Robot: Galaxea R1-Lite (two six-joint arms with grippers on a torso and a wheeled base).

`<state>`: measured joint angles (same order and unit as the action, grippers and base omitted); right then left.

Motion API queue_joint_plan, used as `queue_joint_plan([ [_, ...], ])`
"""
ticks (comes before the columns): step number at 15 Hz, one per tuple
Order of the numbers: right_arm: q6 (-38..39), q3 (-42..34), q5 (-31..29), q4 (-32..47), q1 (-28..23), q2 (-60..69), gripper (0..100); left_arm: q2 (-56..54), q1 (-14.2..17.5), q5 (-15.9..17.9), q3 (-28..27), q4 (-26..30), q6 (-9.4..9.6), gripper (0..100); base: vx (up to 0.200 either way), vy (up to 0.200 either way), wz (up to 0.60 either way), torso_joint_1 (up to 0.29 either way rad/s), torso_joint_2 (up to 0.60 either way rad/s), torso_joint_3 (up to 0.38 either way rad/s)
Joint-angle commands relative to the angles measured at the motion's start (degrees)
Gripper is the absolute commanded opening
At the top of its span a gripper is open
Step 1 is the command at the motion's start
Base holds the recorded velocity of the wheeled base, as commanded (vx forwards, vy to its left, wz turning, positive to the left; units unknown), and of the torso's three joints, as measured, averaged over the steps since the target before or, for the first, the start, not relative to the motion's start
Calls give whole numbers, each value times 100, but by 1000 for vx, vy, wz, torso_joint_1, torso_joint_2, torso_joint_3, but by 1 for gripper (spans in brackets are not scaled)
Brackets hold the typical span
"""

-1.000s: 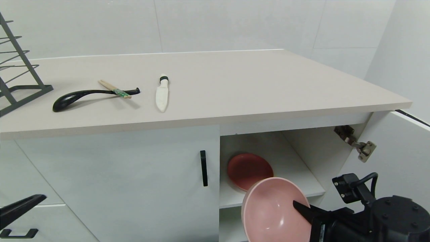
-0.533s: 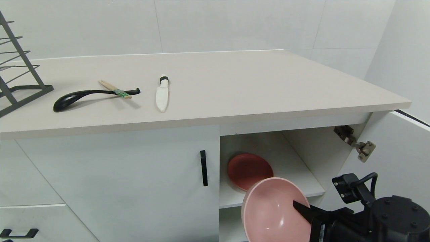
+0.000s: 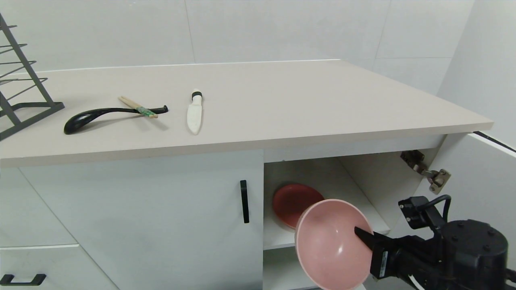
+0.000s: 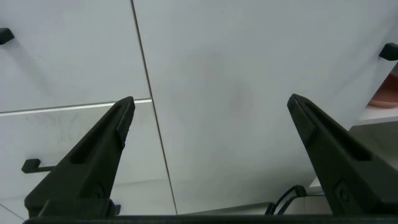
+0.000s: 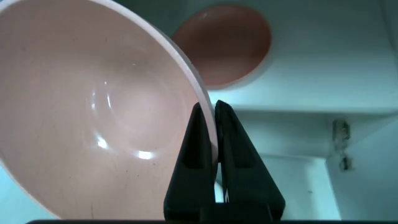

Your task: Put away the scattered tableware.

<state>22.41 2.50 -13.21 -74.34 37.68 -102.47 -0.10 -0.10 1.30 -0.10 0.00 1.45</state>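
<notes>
My right gripper (image 3: 360, 237) is shut on the rim of a pink bowl (image 3: 332, 243), held tilted just in front of the open cabinet's shelf (image 3: 350, 193). In the right wrist view the fingers (image 5: 198, 149) pinch the pink bowl's (image 5: 93, 112) rim. A red plate (image 3: 296, 203) lies flat on the shelf behind it, seen as the red plate (image 5: 227, 43) in the right wrist view. On the counter lie a black ladle (image 3: 94, 117), wooden chopsticks (image 3: 138, 107) and a white knife (image 3: 195, 112). My left gripper (image 4: 208, 109) stands open facing the closed cabinet fronts.
The closed cabinet door carries a black handle (image 3: 244, 201). The open door (image 3: 479, 169) swings out to the right on a metal hinge (image 3: 427, 171). A black wire dish rack (image 3: 20, 80) stands at the counter's left end. A drawer handle (image 3: 22, 279) sits low on the left.
My right gripper has carried the pink bowl a little toward the cabinet opening. The left gripper's fingertip left the head view's lower left corner.
</notes>
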Motion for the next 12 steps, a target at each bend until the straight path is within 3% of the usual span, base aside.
queue_joint_plan([
  [1, -228, 383, 240, -11, -393, -519, 0, 10, 1, 1, 10, 0, -4, 100, 0, 0, 0, 0, 0, 0],
  [6, -325, 1499, 355, -11, -701, -1943, 0, 10, 1, -16, 10, 0, -48, 100, 0, 0, 0, 0, 0, 0],
  [12, -571, 2440, 618, -2, -1175, -2593, 0, 10, 1, -16, 10, 9, -48, 100, 0, 0, 0, 0, 0, 0],
])
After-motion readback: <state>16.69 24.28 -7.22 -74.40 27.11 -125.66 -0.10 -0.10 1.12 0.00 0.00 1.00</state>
